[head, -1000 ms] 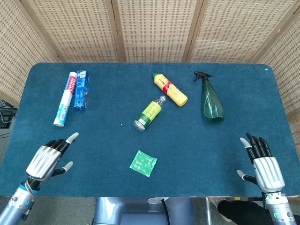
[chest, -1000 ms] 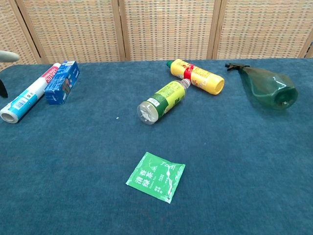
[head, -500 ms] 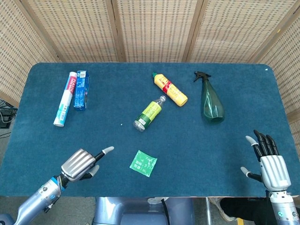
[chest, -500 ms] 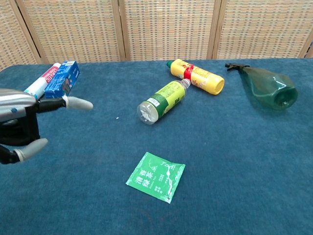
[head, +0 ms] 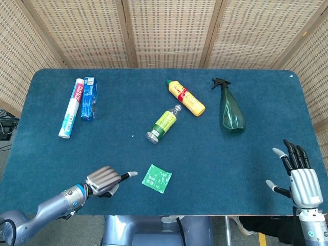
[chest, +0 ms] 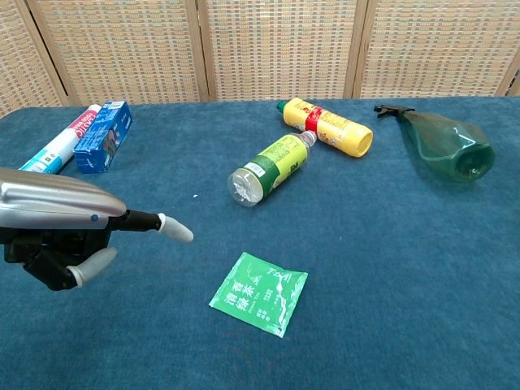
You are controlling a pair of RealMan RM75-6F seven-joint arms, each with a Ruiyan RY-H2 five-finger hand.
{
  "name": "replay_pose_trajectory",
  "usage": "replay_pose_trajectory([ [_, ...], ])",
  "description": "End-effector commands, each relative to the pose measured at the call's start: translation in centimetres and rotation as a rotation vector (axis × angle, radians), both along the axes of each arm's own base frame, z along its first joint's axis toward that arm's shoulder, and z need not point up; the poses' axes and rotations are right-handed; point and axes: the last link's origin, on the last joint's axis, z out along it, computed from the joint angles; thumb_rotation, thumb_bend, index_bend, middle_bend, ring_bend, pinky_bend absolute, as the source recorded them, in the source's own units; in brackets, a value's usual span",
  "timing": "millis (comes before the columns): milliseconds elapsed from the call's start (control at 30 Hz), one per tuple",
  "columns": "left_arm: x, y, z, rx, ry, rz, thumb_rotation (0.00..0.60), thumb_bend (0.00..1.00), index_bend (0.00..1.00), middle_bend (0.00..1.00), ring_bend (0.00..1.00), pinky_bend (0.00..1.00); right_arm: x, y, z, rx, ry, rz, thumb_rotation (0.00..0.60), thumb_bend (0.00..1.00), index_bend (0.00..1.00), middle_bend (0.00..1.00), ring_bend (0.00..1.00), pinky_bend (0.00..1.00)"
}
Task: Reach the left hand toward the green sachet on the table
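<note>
Green sachet [head: 157, 178] flat on the blue counter [head: 246, 154], just in front of the lying green-labelled bottle [head: 163, 124]. Left robot hand [head: 106, 181] just to the sachet's left, empty, one finger stretched toward it, the rest curled. Best carried on low and level, rightward, fingers loosened ahead of contact, fingertip aimed at the sachet's near edge without nudging it. Right robot hand [head: 299, 178] well apart from the sachet, spread, holding nothing.

Deep blue table [head: 246, 154], bright green sachet [head: 157, 178] with white print, yellow bottle [head: 186, 97] banded red, dark green sprayer [head: 231, 114], silver-and-black left hand [head: 105, 180]
</note>
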Motion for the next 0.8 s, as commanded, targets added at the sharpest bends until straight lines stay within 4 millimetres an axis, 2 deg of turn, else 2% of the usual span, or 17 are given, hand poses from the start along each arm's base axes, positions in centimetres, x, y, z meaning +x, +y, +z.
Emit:
replay_pose_trajectory([
  [33,1.1,0.7,-0.8,-0.031,0.075,-0.020,0.600,0.82,0.00,1.00,0.99,0.92,0.0,0.0,0.2,-0.011,-0.010,0.008,0.600,0.01,0.21,0.00,0.00,0.00],
  [433,3.7,0.5,-3.7,-0.038,0.179,-0.011,0.600,0.82,0.00,1.00,0.99,0.92,0.1,0.0,0.8,-0.039,-0.050,0.036,0.600,0.01,0.22,0.00,0.00,0.00],
  [667,4.2,0.0,-5.0,-0.025,0.217,-0.027,0.600,0.82,0.00,1.00,0.99,0.92,0.1,0.0,0.9,-0.038,-0.063,0.037,0.600,0.01,0.22,0.00,0.00,0.00],
  [800,4.3,0.0,-5.1,-0.015,0.226,-0.025,0.600,0.82,0.00,1.00,0.99,0.92,0.2,-0.1,0.9,-0.037,-0.070,0.038,0.600,0.01,0.22,0.00,0.00,0.00],
])
